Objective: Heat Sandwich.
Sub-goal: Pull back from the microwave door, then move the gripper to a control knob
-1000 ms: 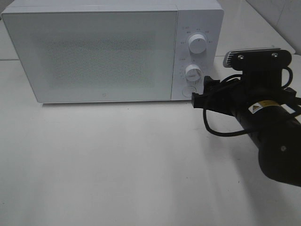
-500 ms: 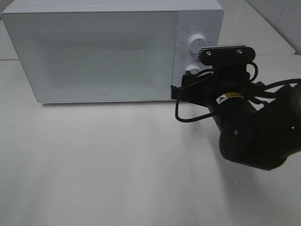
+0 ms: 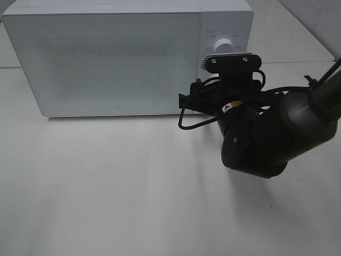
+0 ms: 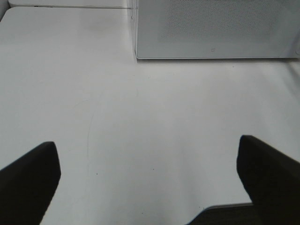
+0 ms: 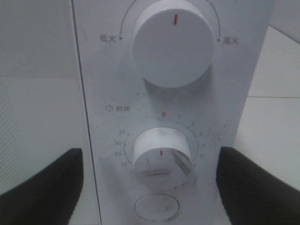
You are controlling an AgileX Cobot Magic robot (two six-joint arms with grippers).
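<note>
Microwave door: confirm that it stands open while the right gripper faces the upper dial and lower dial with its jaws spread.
Not right. The microwave door is closed, flush with the front, as the exterior high view shows. The rest holds: the right gripper faces the upper dial and lower dial with its jaws spread.

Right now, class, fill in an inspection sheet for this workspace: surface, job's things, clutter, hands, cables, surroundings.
Surface: white table, plain and matte.
Job's things: sandwich, nothing seen; microwave with its door shut; timer knob with its red mark near 0.
Clutter: nothing seen.
Hands: right hand open, fingers either side of the timer knob; left hand open over the table.
Cables: black cable loops off the right wrist in front of the microwave.
Surroundings: pale tiles at the far right.
</note>
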